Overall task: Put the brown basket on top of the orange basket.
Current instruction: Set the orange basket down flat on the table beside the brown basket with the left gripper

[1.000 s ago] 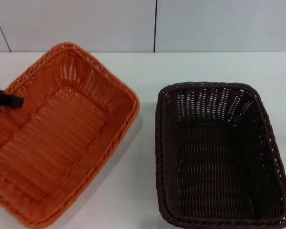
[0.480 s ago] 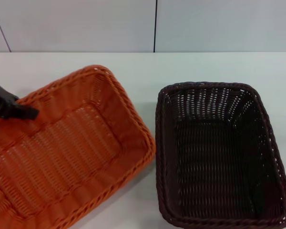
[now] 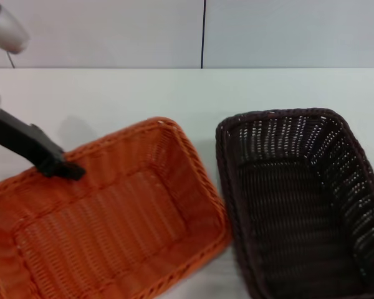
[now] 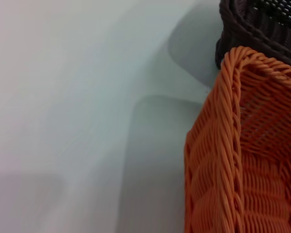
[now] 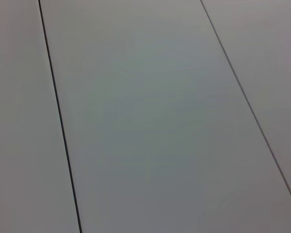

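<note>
Carrying the rectangular bright orange woven basket [image 3: 174, 187] rightward over the white tabletop [image 3: 174, 93] with the left gripper [image 3: 65, 169], pinching the braided far rim with black fingers closed down on it (only one finger showing plainly from the head, so judging the clamp partly from the way the basket follows). Swinging it round since half a second ago, bringing its right corner from clearly apart to just beside the rectangular dark brown woven basket [image 3: 280, 118], perhaps touching. Apparently riding it slightly off the table, judging by the shadow beneath it in the left wrist view.

Leaving the dark brown one resting at the right of the tabletop, held by nothing, though sitting a little further right in the head view than before. Keeping the right gripper out of sight altogether.

For the task, going about it backwards so far: shifting the orange toward the brown rather than lifting the brown onto the orange, possibly just closing the distance first. Not yet stacking anything.
</note>
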Available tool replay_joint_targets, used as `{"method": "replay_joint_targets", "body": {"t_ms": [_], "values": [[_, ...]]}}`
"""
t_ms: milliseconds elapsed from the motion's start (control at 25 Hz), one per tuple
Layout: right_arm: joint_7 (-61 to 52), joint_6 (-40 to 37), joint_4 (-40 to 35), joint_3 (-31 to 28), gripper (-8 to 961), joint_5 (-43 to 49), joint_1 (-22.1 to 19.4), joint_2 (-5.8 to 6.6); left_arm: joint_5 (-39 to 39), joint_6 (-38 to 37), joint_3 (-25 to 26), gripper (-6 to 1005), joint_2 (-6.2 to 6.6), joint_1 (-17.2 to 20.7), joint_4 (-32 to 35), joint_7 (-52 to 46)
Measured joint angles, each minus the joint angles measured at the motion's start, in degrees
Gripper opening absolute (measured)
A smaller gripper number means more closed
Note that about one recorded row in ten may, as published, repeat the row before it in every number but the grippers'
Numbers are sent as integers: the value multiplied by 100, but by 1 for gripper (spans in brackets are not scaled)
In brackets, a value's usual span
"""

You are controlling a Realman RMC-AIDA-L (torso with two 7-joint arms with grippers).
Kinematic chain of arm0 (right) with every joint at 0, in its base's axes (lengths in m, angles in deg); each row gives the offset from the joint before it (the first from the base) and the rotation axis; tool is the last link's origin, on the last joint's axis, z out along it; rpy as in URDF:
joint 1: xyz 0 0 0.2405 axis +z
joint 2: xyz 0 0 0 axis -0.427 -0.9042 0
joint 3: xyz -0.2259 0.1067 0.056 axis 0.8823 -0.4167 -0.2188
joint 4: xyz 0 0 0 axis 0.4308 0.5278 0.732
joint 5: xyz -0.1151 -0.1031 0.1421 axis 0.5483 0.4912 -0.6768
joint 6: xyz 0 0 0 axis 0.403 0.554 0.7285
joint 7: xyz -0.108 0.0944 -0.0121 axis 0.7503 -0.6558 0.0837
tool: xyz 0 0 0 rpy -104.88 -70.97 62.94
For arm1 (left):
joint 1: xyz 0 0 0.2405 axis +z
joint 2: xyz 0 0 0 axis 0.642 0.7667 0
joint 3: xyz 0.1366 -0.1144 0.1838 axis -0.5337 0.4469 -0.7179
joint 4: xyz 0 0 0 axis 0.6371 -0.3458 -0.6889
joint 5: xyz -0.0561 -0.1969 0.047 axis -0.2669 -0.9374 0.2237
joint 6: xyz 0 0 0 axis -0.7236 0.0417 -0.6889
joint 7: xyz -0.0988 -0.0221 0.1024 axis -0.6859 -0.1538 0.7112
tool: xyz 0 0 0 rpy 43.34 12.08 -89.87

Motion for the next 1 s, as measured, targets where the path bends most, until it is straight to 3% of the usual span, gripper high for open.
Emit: {"method": "replay_joint_targets", "body": {"t_ms": [160,600,1000], "values": [[0,17,-3,1,469,0,-1,1,17,133,-44,157,-208,-197,-53,131],[-17,27,-3,0,469,0,7,4,56,653,-631,172,-572,-718,-245,341],[-20,30,8,1,469,0,7,0,-8,1082,-818,211,-628,-1012,-625,495]]}}
